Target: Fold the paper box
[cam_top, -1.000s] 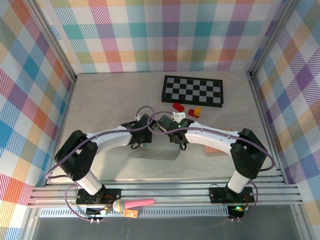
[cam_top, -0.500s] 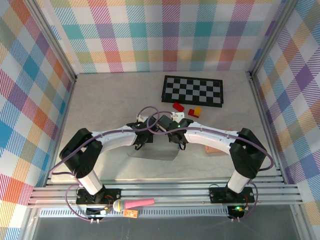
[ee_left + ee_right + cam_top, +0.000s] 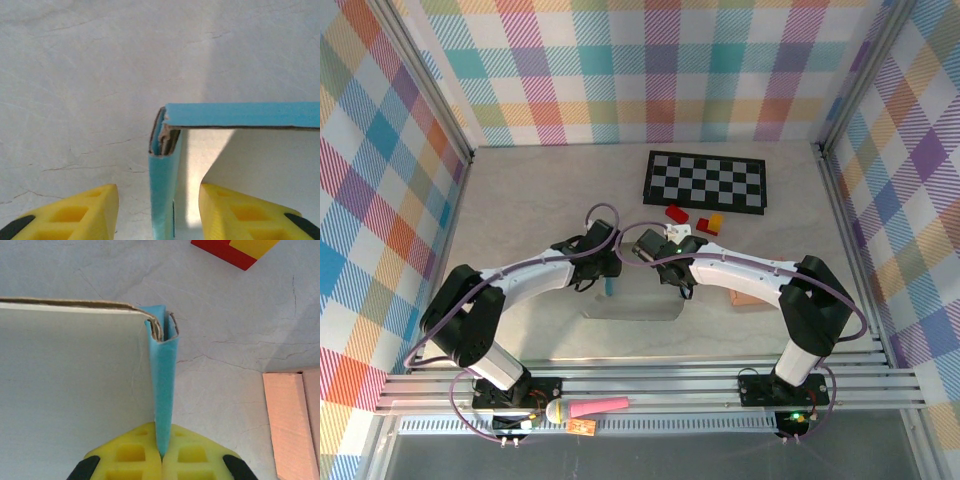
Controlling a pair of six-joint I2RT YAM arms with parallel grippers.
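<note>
Paper box (image 3: 75,370), half-formed, middle of worktop (image 3: 520,200): right claw (image 3: 161,452) pinches one blue side wall (image 3: 164,390); left claw (image 3: 159,210), half open, straddles the other, apparently without touching. Next, probably clamp it.

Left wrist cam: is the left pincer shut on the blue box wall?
No, the left pincer stands open, its yellow fingers clear of the blue box wall on both sides.

a lab test cell: plaid walls (image 3: 650,60), aluminium rails (image 3: 650,385), bolted arms.

One blue box (image 3: 235,115), one chessboard (image 3: 706,181), blocks (image 3: 675,212) (three)
</note>
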